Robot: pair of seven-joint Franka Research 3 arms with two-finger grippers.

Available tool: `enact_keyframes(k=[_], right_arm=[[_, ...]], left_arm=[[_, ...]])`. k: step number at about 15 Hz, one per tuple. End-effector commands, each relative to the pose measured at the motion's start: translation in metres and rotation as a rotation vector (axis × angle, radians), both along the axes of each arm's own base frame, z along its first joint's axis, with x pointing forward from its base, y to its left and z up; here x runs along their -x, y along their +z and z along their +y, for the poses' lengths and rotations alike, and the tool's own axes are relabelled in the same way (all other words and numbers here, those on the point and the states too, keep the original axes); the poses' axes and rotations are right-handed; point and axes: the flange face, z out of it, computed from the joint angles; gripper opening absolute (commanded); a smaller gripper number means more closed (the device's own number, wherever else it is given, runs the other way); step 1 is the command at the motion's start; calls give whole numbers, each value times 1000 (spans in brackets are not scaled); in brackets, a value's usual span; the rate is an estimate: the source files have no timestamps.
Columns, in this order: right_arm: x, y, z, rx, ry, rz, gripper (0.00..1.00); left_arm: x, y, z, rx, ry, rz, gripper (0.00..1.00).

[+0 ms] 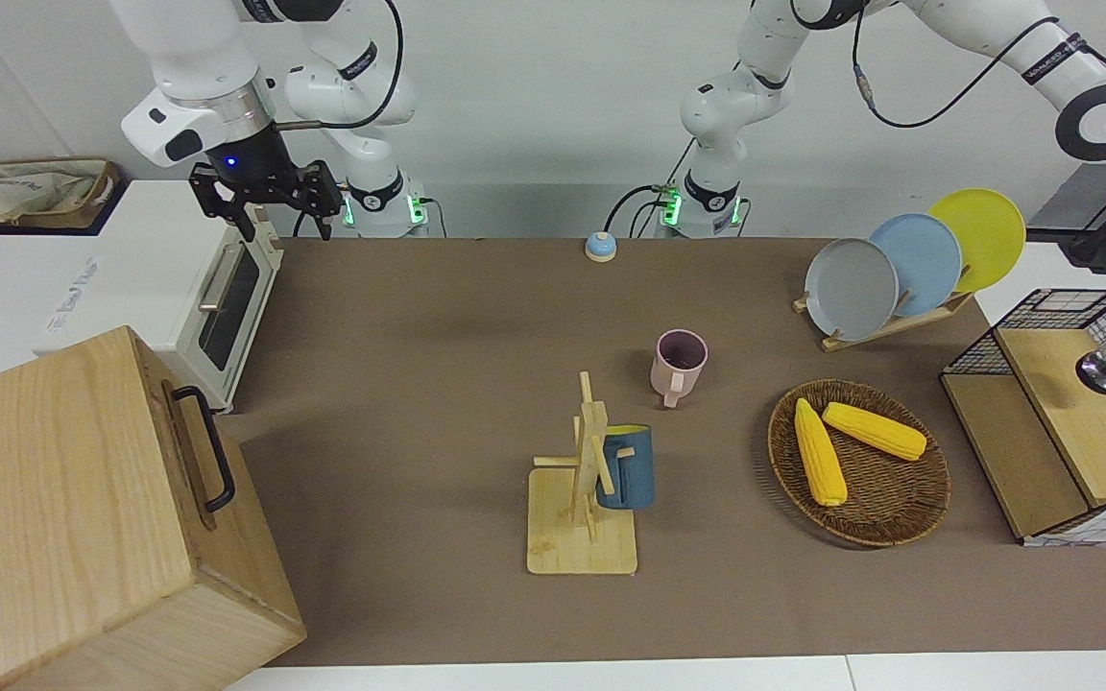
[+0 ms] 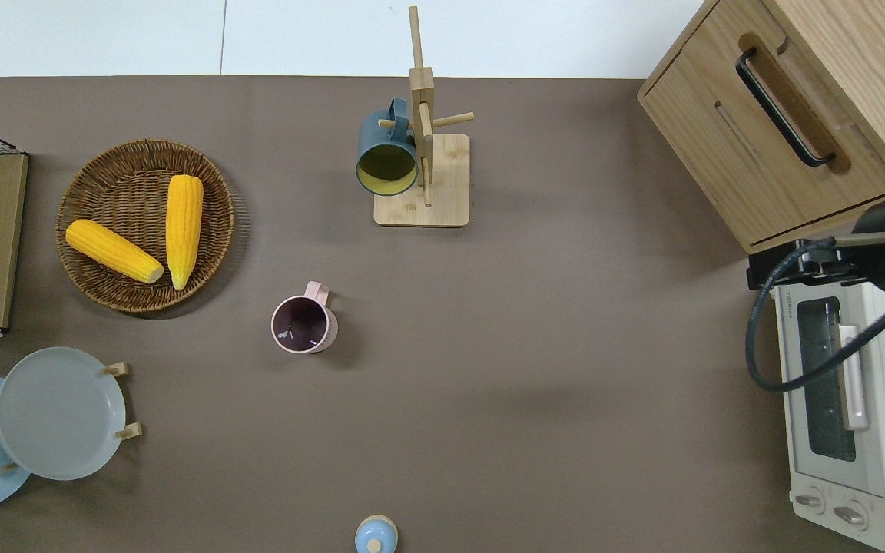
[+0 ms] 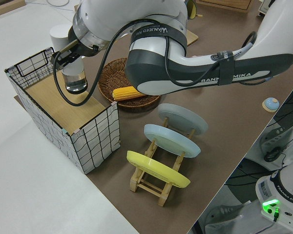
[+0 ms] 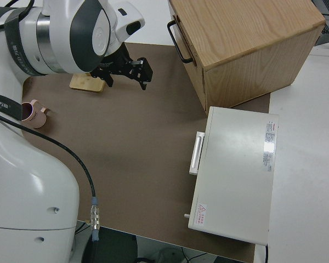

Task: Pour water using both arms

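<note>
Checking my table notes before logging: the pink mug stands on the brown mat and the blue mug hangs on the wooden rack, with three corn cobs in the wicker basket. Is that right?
Not quite. The wicker basket holds two corn cobs, not three, as the overhead view shows. The rest stands: the pink mug stands on the brown mat and the blue mug hangs on the wooden rack.

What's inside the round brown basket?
Two yellow corn cobs lie in the wicker basket, tips close together, toward the left arm's end of the table. The weave under the cobs is hidden.
</note>
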Motion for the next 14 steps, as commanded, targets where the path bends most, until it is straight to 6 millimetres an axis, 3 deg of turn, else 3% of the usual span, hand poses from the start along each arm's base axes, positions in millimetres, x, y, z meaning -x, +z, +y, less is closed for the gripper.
enact_keyframes(k=[1,5,14], right_arm=[[6,0,-2,-23,14,6,990],[6,0,-1,-24,15,6,990],[6,0,-1,-24,15,6,990]], left_arm=[[-3,-3,20,-13,-19,-43,0],[4,-21,44,4,-54,-82,0],[-4,-43,46,20,-38,-96,0]])
